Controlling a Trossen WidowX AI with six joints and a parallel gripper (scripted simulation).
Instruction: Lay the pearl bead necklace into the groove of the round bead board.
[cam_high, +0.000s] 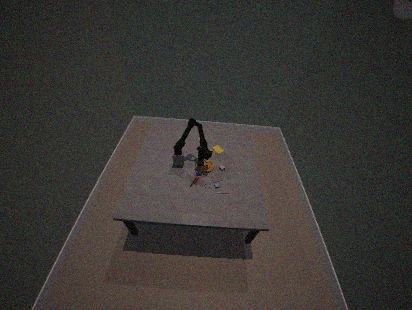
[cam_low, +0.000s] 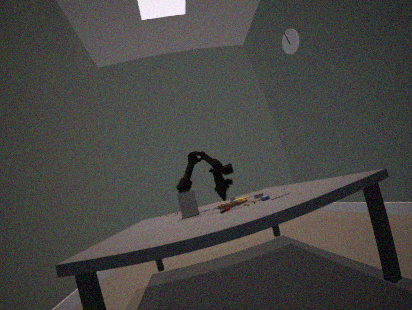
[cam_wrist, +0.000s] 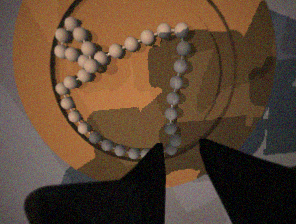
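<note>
My black two-finger gripper (cam_high: 200, 167) (cam_low: 224, 198) (cam_wrist: 181, 147) stands partly apart, empty; I should centre it over the white round-bead necklace (cam_wrist: 173, 98) before closing.

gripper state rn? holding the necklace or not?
Gripper: part-way open, a gap between the fingertips, nothing held; the pearl bead necklace lies on the round bead board.

Orange wood-look board (cam_high: 210, 163) (cam_wrist: 35, 95), pearls (cam_wrist: 131, 44) smooth (softly matt).
</note>
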